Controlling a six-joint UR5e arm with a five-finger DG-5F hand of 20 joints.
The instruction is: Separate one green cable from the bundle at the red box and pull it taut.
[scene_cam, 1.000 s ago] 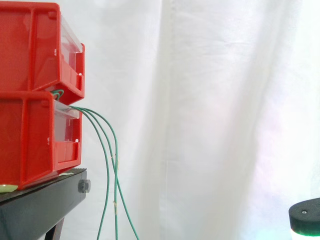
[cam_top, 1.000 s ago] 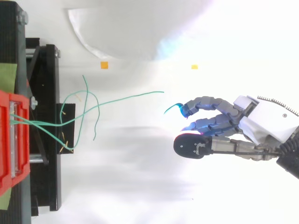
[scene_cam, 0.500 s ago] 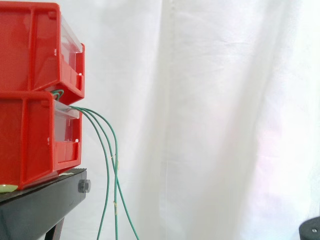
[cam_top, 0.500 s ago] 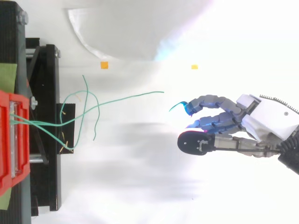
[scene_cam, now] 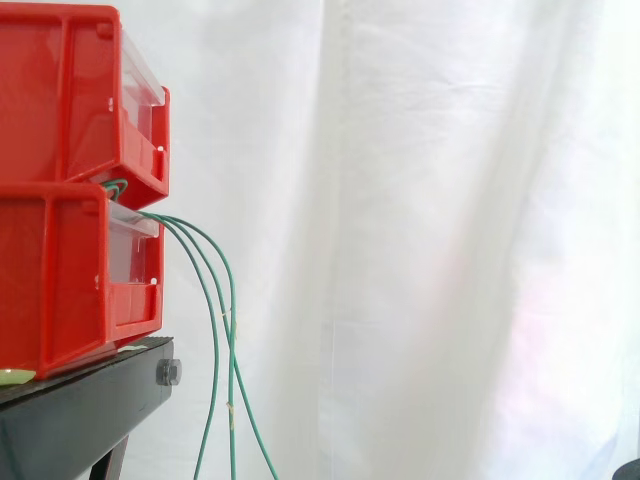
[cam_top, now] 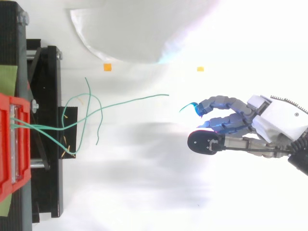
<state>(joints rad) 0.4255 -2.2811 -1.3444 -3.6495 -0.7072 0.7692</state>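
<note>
Green cables (scene_cam: 216, 300) leave the gap between the two stacked red boxes (scene_cam: 70, 270) and hang down past the black stand (scene_cam: 90, 405). From above, the cables (cam_top: 72, 124) fan out from the red box (cam_top: 8, 144) over the white floor. The longest green cable (cam_top: 126, 102) trails right, and its loose end stops near the middle. My hand (cam_top: 231, 126) hovers at the right, apart from that end, with its fingers curled toward the thumb and nothing between them.
A white curtain (scene_cam: 450, 200) hangs behind the work. The stand's black base (cam_top: 45, 120) lies under the cables at the left. Two small orange markers (cam_top: 107, 67) (cam_top: 200, 69) sit on the floor.
My hand has drifted right, farther from the cable end, and sunk almost out of the side view's lower right corner. The cables have not moved.
</note>
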